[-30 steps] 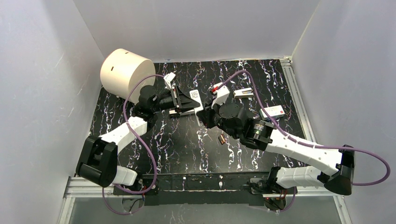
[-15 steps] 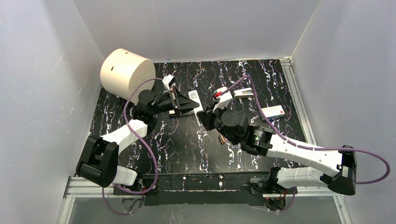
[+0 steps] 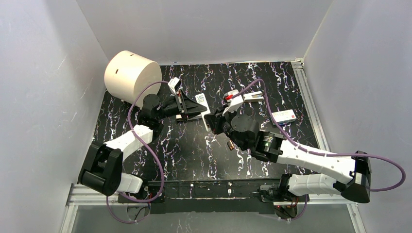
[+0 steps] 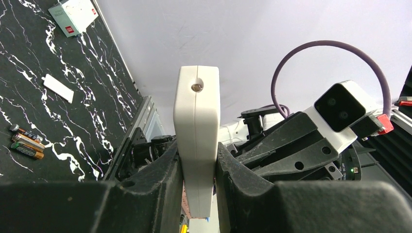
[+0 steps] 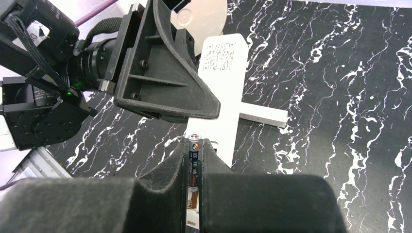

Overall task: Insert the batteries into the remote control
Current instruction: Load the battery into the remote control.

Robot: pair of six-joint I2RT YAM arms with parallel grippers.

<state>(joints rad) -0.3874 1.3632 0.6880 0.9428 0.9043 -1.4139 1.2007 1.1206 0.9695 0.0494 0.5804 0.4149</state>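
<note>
My left gripper (image 4: 197, 145) is shut on the white remote control (image 4: 197, 111), which it holds label-up above the table; from above it shows as a short bar (image 3: 201, 101) sticking out of that gripper (image 3: 187, 108). The right gripper (image 5: 195, 143) is shut on one battery (image 5: 194, 155), upright between the fingers. Its tip sits right at the near end of the remote (image 5: 226, 82), whose labelled face is toward me. From above, the right gripper (image 3: 213, 121) is just below the remote. More batteries (image 4: 24, 143) lie loose on the black mat (image 3: 230, 144).
A cream cylinder (image 3: 131, 74) stands at the back left. A white strip (image 3: 253, 97) and a white box with a red mark (image 3: 284, 115) lie at the right. White walls close in the black marbled mat (image 3: 184, 155).
The right gripper with its battery has crept left toward the remote's near end. The left gripper has shifted slightly and tilted the remote. Both grips are unchanged.
</note>
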